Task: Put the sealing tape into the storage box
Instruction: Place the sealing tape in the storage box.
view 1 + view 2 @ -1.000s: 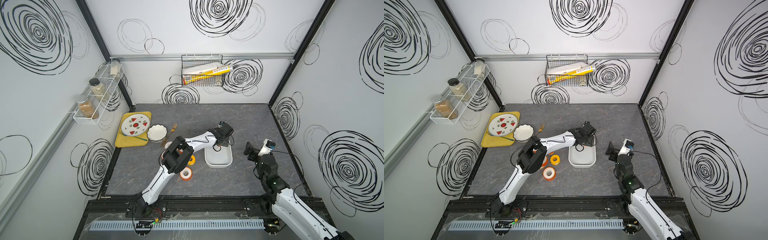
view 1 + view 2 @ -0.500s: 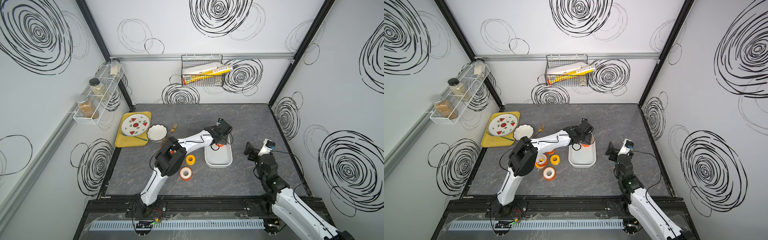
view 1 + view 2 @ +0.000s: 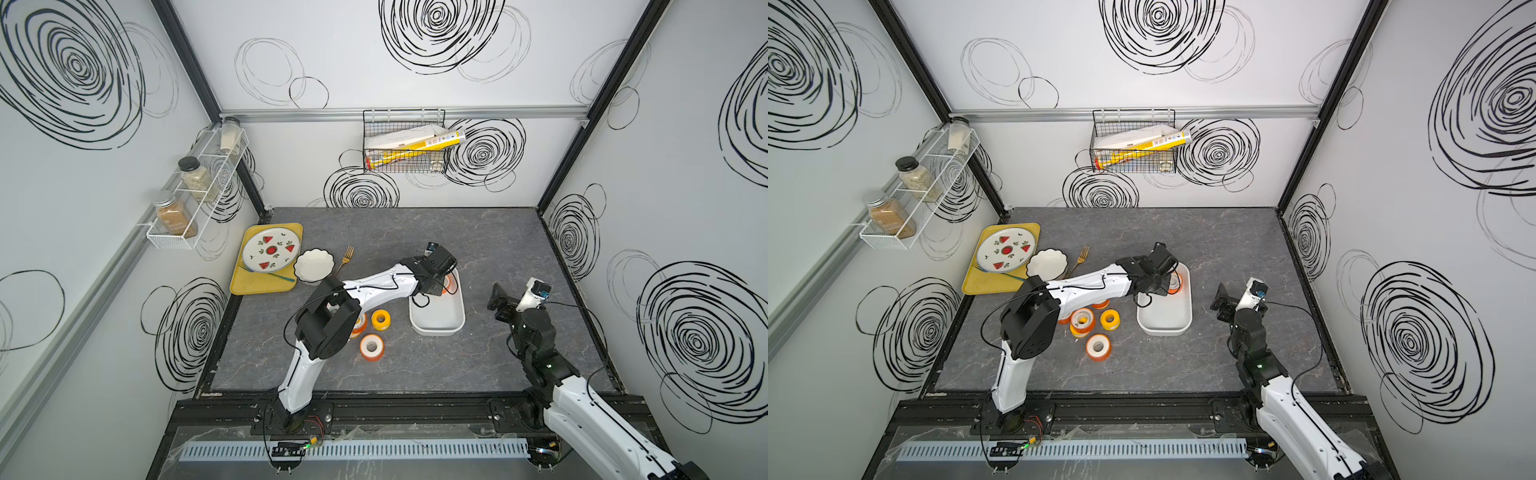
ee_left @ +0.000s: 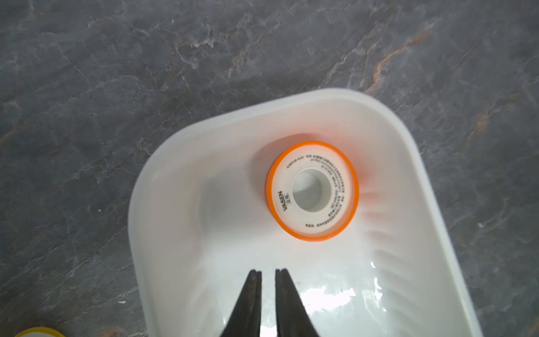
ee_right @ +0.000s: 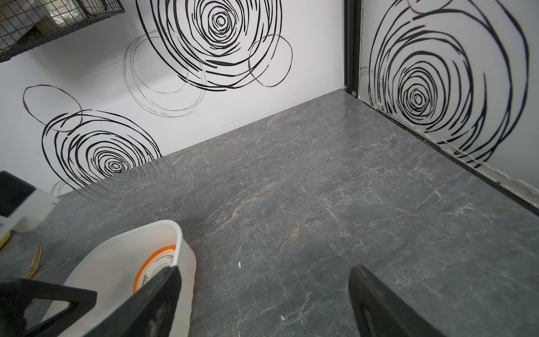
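Note:
One sealing tape (image 4: pixel 312 191) spool, white with an orange flange, lies flat in the far end of the white storage box (image 4: pixel 163 163). My left gripper (image 4: pixel 268 271) hangs over the box just short of that spool, shut and holding nothing. Both top views show the box (image 3: pixel 436 330) mid-table with the spool (image 3: pixel 1174 282) inside. Several more spools lie left of the box: an orange one (image 3: pixel 371 347), a yellow one (image 3: pixel 380 320), and others (image 3: pixel 1081 322) partly under my left arm. My right gripper (image 5: pixel 264 268) stands open above the table right of the box (image 5: pixel 186 256).
A yellow tray (image 3: pixel 249 286) with a watermelon plate (image 3: pixel 270 250), a scalloped white bowl (image 3: pixel 313 264) and a gold fork (image 3: pixel 345 257) sit at the back left. A wire basket (image 3: pixel 405 143) hangs on the back wall and a spice rack (image 3: pixel 195 195) on the left wall.
The left gripper's jaws have gone from wide apart to shut. The orange spool it had carried over the box now lies free inside. The right arm has not moved.

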`<state>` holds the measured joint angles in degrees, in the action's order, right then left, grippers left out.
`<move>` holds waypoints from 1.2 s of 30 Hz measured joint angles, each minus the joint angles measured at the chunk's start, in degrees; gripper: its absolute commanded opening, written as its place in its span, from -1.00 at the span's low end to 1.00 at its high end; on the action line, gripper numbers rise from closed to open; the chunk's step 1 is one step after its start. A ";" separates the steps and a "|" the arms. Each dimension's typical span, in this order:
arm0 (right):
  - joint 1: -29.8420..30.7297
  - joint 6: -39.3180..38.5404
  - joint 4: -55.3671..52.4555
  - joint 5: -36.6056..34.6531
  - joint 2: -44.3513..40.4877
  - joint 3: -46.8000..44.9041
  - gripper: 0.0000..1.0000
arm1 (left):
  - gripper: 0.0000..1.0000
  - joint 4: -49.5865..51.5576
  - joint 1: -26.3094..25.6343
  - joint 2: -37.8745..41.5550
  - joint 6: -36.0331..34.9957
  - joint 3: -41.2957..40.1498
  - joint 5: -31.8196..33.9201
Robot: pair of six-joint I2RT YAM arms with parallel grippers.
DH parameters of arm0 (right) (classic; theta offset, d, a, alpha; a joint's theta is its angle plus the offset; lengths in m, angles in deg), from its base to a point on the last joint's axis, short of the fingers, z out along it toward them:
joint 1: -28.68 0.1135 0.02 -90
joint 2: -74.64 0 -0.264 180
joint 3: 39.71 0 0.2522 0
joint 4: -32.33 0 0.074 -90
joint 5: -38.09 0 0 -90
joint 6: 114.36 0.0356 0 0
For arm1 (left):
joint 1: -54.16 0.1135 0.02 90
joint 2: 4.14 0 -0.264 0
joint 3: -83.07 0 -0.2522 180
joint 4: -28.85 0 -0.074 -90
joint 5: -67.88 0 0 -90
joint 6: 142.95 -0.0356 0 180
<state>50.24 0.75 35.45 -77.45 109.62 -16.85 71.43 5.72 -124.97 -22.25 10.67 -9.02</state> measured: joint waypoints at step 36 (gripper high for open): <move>0.00 0.00 0.00 0.02 0.44 0.02 0.89 | -0.36 0.66 0.00 -9.97 -2.14 6.93 -2.80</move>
<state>50.24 0.75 35.45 -77.42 110.06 -16.83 72.09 5.72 -134.94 -24.39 17.60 -11.81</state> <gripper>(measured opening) 0.945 0.293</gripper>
